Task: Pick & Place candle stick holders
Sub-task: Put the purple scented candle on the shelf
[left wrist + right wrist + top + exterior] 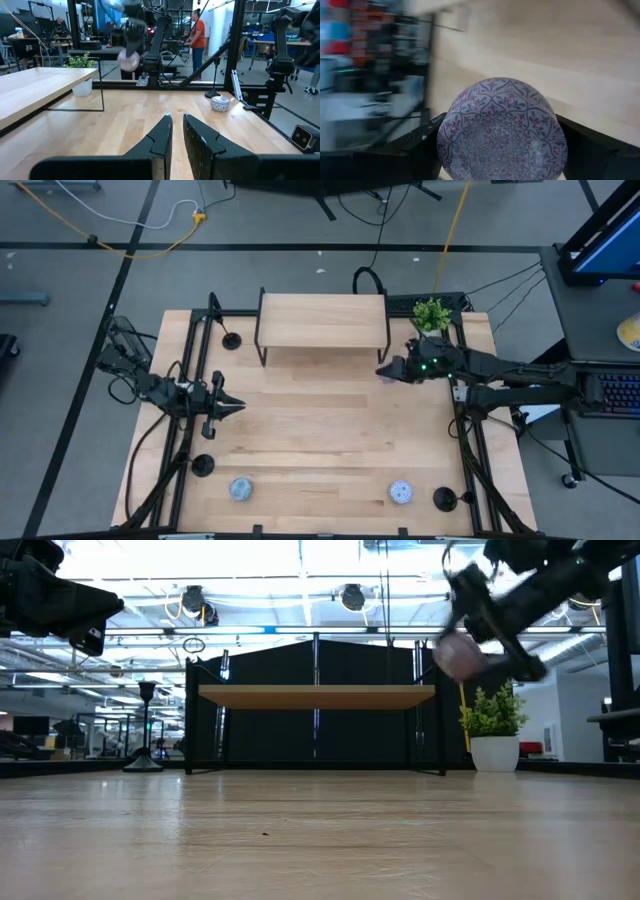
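The wooden table [330,442] is fenced on its left and right by black frame rails [470,450], and a raised wooden shelf [322,320] stands at the far middle, its top bare. A wide stretch of open board is left between the arms and in front of the shelf.

The right gripper [385,370] is held above the table near the shelf's right end, close to the potted plant [431,313]. It is clamped on a lavender patterned puck [502,130], not on a black holder. The left gripper [232,408] is parked at the left, its fingers [160,142] drawn almost together on nothing.

Two more pucks [240,489] [401,492] lie near the front edge.

The three candle stick holders are seen untouched: the far-left holder [231,340] beside the shelf's leg, the near-left holder [203,464] close to the rail, and the near-right holder [445,499] at the corner. The task is judged barely begun. Each holder sits close to rail or leg, so approach room is tight.
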Controlling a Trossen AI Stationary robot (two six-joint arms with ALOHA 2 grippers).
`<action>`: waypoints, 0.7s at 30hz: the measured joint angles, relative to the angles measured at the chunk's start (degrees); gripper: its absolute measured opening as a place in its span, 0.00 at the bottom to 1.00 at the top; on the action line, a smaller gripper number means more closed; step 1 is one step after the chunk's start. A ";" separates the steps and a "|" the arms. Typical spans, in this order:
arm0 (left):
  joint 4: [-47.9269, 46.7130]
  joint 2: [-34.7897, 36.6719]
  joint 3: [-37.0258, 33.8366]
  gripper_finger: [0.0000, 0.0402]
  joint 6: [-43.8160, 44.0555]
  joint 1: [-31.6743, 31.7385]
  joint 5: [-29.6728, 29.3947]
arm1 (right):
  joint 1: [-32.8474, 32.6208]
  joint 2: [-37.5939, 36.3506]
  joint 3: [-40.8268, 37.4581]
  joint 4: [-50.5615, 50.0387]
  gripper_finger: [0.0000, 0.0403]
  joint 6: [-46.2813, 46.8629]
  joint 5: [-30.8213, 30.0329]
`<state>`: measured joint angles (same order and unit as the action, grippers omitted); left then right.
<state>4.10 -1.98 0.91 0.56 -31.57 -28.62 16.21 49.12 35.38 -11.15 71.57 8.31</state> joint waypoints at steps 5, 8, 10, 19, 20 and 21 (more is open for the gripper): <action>0.00 0.00 0.01 0.13 -0.20 -0.01 0.00 | -2.72 1.90 0.00 13.68 0.75 -0.11 -2.55; 0.00 0.00 0.00 0.13 -0.13 0.00 0.00 | -2.99 3.47 0.00 20.91 0.75 -0.49 -2.52; 0.03 0.00 0.01 0.13 -0.10 -0.02 0.00 | -2.97 4.68 0.00 25.07 0.75 -1.03 -2.48; 0.32 0.00 -0.02 0.13 -0.11 -0.01 -0.02 | -1.65 11.12 12.12 22.07 0.75 -10.63 -2.13; 0.31 0.00 -0.02 0.13 -0.11 0.00 -0.02 | -1.31 11.83 14.23 20.52 0.75 -12.18 -2.12; 0.33 0.00 -0.02 0.13 -0.11 -0.01 -0.01 | -0.98 12.55 16.46 18.46 0.75 -13.67 -2.13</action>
<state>4.43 -1.98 0.89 0.45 -31.58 -28.63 15.23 61.68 51.84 7.31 57.90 6.17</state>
